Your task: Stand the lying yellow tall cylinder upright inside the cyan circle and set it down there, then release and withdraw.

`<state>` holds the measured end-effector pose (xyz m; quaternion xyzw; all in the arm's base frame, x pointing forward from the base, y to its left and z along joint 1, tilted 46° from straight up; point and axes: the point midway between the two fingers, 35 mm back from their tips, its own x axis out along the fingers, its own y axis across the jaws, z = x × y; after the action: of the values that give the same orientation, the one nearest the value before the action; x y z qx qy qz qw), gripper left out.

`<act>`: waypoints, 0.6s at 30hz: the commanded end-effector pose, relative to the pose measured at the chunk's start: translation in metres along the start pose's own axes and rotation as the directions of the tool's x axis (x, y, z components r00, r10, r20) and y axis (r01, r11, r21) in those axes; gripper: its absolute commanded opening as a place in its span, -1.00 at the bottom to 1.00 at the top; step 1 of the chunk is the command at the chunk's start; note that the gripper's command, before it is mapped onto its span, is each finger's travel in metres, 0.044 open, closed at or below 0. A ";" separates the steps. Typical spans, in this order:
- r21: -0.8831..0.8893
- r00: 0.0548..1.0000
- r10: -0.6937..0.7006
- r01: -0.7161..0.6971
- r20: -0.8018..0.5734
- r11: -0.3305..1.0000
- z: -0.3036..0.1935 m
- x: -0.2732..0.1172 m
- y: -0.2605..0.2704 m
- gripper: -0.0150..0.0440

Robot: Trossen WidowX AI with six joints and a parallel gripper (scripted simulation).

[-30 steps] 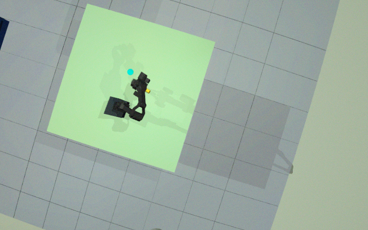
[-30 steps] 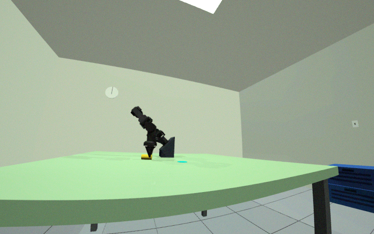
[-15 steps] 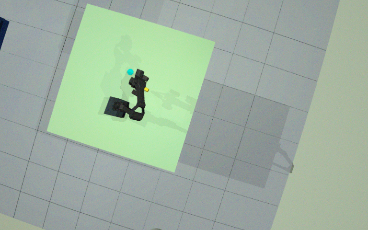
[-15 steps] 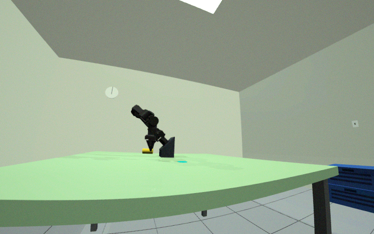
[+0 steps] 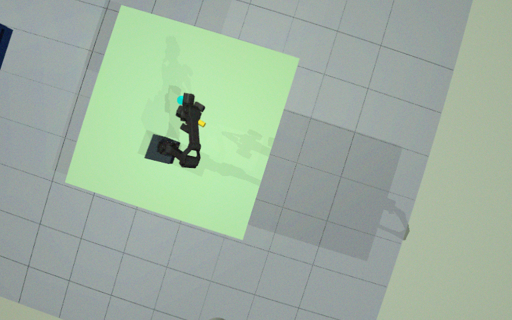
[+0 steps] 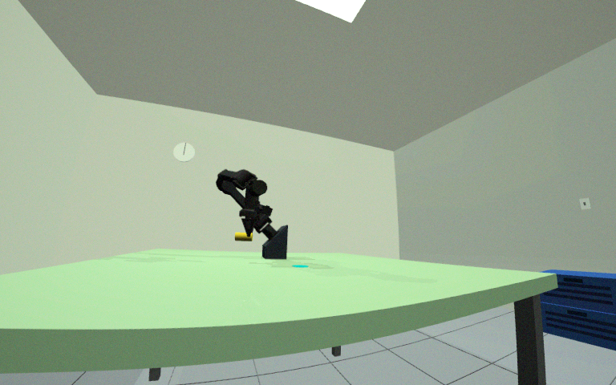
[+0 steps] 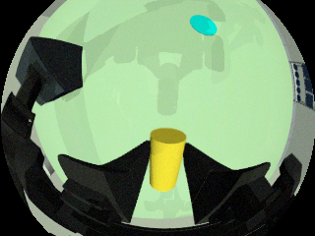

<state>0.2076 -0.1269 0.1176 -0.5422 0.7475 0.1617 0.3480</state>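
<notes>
The yellow tall cylinder is held above the table, lying about level in the exterior view. My gripper is shut on it, with one finger on each side near one end. In the top view the arm hides the fingers and part of the cylinder. The cyan circle is flat on the table, partly covered by the arm in the top view. It is at the upper right of the wrist view, away from the cylinder.
The green table carries the arm's dark base, which is at the left in the wrist view. Shadows of the arm fall across the table. A blue cabinet is beyond the table's edge.
</notes>
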 end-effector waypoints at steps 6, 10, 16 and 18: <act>0.007 1.000 -0.006 0.006 -0.004 1.000 -0.003 -0.023 0.002 -0.14; 0.012 1.000 -0.006 0.006 -0.002 1.000 0.002 -0.025 -0.002 -0.14; 0.025 1.000 -0.007 0.007 0.002 1.000 0.015 -0.029 -0.013 -0.14; 0.029 1.000 -0.007 0.007 0.003 1.000 0.020 -0.030 -0.016 -0.14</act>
<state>0.2275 -0.1038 0.1279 -0.5407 0.7482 0.1535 0.3526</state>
